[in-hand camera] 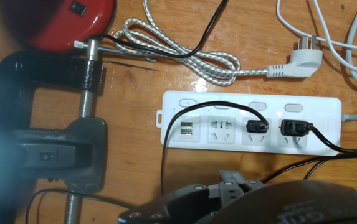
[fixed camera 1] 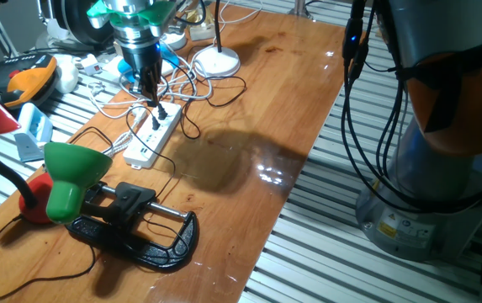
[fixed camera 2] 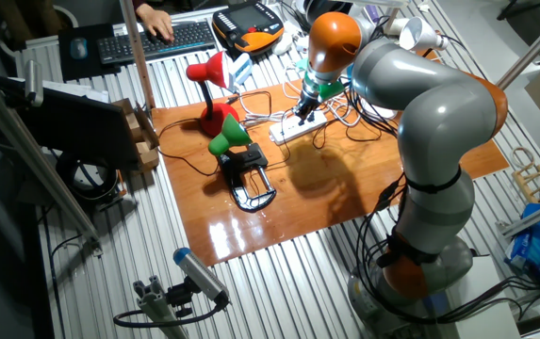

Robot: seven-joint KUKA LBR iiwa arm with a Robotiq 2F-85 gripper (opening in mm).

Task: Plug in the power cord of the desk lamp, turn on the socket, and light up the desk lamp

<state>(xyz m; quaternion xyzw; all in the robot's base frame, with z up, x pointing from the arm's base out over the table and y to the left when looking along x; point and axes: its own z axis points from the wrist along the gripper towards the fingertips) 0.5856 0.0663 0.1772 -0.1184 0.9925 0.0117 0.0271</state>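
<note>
Hovering fingers (fixed camera 1: 150, 89) above socket's (in-hand camera: 253, 124) plugged end

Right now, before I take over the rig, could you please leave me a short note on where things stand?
Gripper: low over the socket; it is shut, holding nothing.
Power cord: seemingly the thin black one looping left from a black plug seated in the socket. A second black plug sits in the next outlet.
Desk lamp: on its clamp base at the near end of the table, no glow visible.
Done: plugging in, apparently.
Left: switch on the socket, then check that the desk lamp lights.
</note>
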